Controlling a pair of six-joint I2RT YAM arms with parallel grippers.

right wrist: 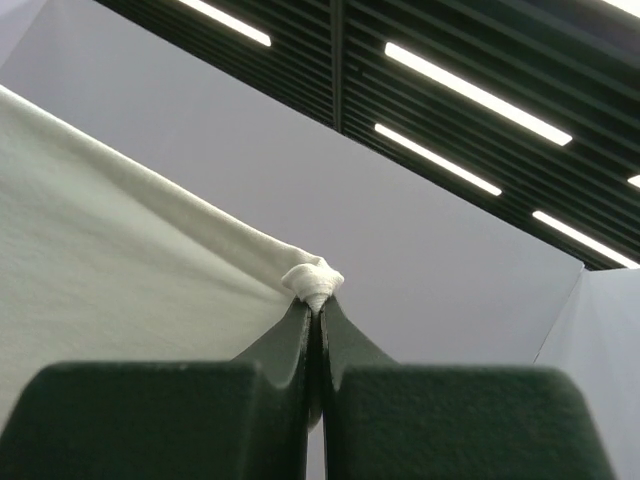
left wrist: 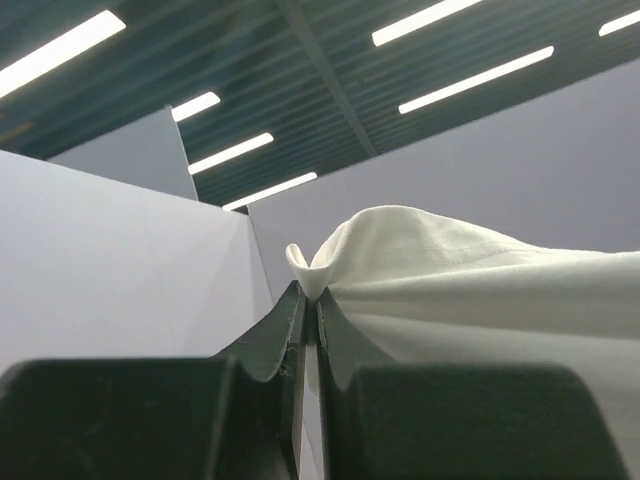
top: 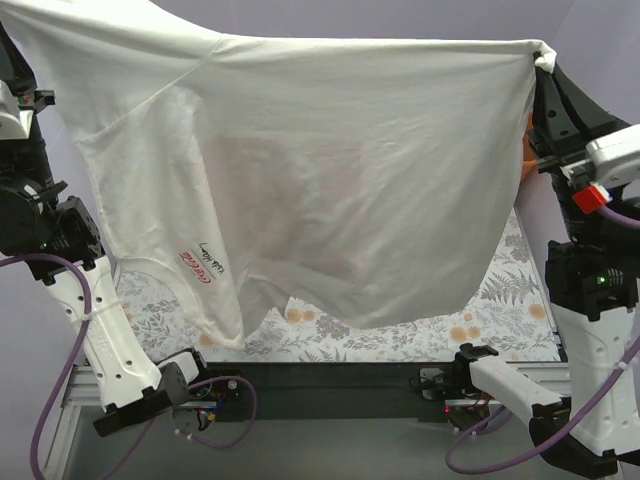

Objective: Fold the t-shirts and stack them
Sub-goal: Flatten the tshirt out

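One white t-shirt [top: 330,180] aloft, edge in left tool [left wrist: 310,296] and right tool [right wrist: 320,306].

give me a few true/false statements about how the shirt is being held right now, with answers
1. The white t-shirt hangs spread between both grippers. True.
2. The right gripper is open. False: it is shut on a bunched corner of the shirt.
3. The left gripper pinches the shirt's edge. True.
4. The shirt lies folded flat on the table. False: it hangs unfolded, held up over it.
5. A small red logo shows on the shirt. True.
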